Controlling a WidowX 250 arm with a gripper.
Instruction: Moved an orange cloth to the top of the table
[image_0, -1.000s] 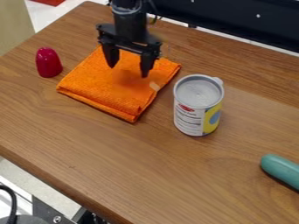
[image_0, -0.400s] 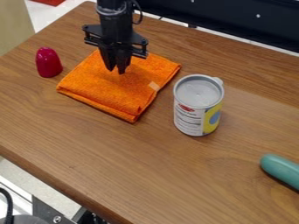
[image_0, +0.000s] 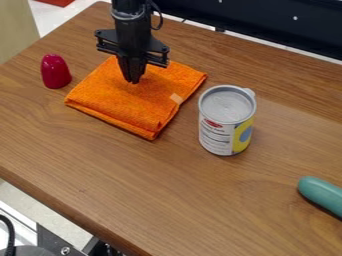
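Observation:
The gripper points down over the upper part of the orange cloth, its fingers together and their tips at the cloth's surface. Whether any fabric is pinched between the tips cannot be made out. The cloth lies flat and folded in a square, with a small pale tag near its right edge. It rests on the wooden table, in the upper left part of the view.
A dark red, rounded object stands left of the cloth. To the cloth's right is an upright can with a grey lid. A teal object lies at the right edge. The table's front edge runs diagonally across the lower left.
The gripper has moved a little left over the cloth, and its fingers have gone from wide apart to together. The cloth looks unmoved.

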